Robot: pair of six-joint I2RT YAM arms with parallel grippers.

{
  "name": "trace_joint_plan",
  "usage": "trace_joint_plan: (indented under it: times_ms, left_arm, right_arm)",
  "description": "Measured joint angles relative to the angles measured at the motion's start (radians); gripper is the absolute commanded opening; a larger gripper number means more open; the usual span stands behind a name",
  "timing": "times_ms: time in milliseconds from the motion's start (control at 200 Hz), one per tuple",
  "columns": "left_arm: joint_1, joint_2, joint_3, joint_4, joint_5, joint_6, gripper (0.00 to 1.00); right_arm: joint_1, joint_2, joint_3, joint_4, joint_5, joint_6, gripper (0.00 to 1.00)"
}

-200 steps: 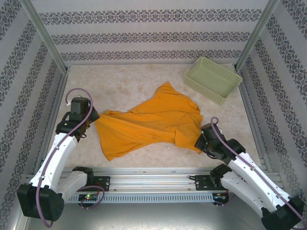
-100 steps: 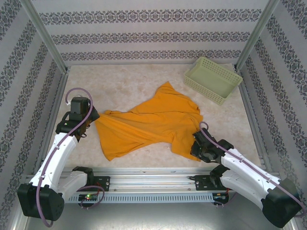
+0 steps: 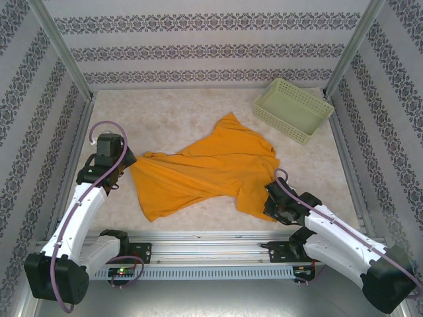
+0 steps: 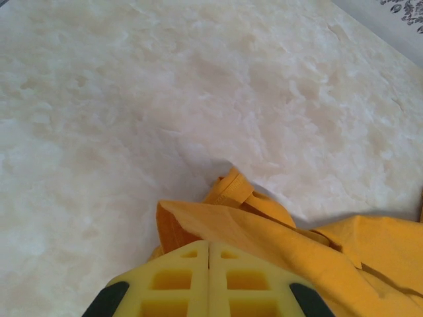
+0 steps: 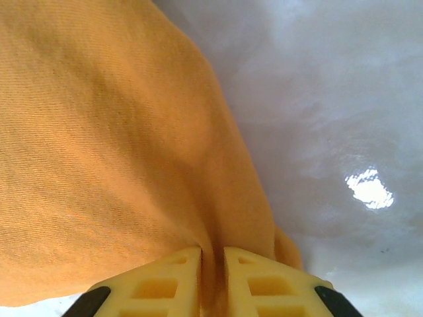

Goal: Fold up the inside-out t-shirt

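Inside-out t-shirt [image 3: 205,172] lies spread and rumpled across the middle of the table [image 3: 185,112], stretched on a slant between the two arms.

Nearest the bases, the right gripper [image 3: 272,201] sits low at the shirt's near right corner. In its wrist view the right gripper [image 5: 213,264] has its jaws slightly open around a ridge of the t-shirt [image 5: 99,132], with a thin fold of cloth filling the slit between them. Closing on it would probably serve to draw that edge out or carry it over.

A little farther back on the other side, the left gripper [image 3: 125,165] meets the shirt's left corner. From the wrist, the left gripper [image 4: 209,264] has its jaws pressed together, and the t-shirt [image 4: 264,231] bunches up off the table right at the tips (so it looks pinched, though the contact itself is hidden). Holding opposite ends would keep the cloth taut enough to flatten, which I judge to be the step in hand; no fold is made yet, and no print shows on the upper face.

Farthest off, in the far right corner and well apart from the shirt, stands a pale green lattice basket [image 3: 277,125]. I can see nothing in it.
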Motion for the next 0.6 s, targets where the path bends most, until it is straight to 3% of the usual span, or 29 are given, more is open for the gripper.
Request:
trace_joint_plan:
  times_ms: [215, 390, 599]
  left_arm:
    - [0.012, 0.0, 0.0, -0.001, -0.003, 0.0, 0.0]
    - [0.017, 0.0, 0.0, -0.001, -0.007, 0.0, 0.0]
    - [0.018, 0.001, 0.0, -0.001, -0.007, 0.0, 0.0]
  right_arm:
    - [0.006, 0.0, 0.002, -0.01, 0.009, 0.0, 0.13]
    - [0.006, 0.0, 0.018, -0.023, 0.018, 0.002, 0.0]
    - [0.006, -0.021, 0.04, -0.051, 0.032, -0.001, 0.0]
